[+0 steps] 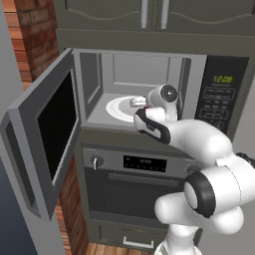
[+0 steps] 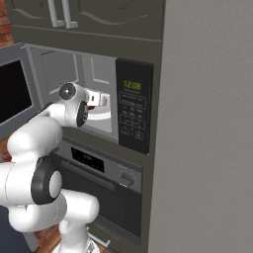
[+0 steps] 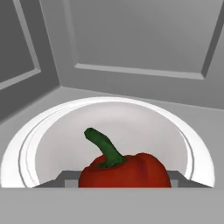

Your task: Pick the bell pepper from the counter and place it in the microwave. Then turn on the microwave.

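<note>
The microwave (image 1: 149, 64) stands with its door (image 1: 50, 134) swung wide to the left. My arm reaches into its cavity. The red bell pepper (image 3: 127, 173), green stem up, sits between my fingers just over the white round plate (image 3: 57, 131). My gripper (image 3: 124, 179) is shut on it, with a grey finger showing at each side of the pepper. From the left base view, the gripper (image 1: 138, 102) hangs above the plate (image 1: 117, 107), a sliver of red pepper (image 1: 145, 106) beside it. The keypad (image 1: 219, 94) shows green digits.
The open door juts out towards the base on the left. Below the microwave is a built-in oven (image 1: 139, 164) with a knob (image 1: 96, 161). Cabinet doors (image 1: 149, 15) hang above. A tall grey panel (image 2: 207, 123) walls off the right side.
</note>
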Controlling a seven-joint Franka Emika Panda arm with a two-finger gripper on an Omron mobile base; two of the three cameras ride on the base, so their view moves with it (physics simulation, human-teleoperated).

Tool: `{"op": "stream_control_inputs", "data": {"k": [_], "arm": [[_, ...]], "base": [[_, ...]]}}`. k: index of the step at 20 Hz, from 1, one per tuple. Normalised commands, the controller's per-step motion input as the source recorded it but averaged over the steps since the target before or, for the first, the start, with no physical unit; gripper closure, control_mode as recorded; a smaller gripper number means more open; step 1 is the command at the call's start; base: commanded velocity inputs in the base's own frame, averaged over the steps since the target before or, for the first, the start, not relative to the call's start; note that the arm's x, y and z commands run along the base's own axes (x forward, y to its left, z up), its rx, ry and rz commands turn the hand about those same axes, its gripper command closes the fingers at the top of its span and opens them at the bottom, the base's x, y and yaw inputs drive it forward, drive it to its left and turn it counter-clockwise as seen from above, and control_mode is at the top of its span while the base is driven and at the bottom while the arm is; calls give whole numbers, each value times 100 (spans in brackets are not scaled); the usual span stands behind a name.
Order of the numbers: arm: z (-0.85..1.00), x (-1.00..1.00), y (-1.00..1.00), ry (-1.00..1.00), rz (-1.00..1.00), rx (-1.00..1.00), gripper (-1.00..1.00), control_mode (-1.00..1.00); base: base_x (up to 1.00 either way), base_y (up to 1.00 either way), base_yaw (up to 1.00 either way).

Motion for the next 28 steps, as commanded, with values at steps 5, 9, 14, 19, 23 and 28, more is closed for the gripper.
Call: {"op": "stream_control_inputs", "data": {"k": [5,9,14,19,23,28], "arm": [[0,13,0,1,0,0,100,-100],[0,20,3,3,0,0,100,-100],[-4,1,0,3,0,0,100,-100],[-9,0,0,3,0,0,100,-100],[-7,0,3,1,0,0,100,-100],[0,0,0,0,0,0,100,-100]], "base": [[0,0,0],[0,0,0],[0,0,0],[0,0,0],[0,0,0],[0,0,0]]}}
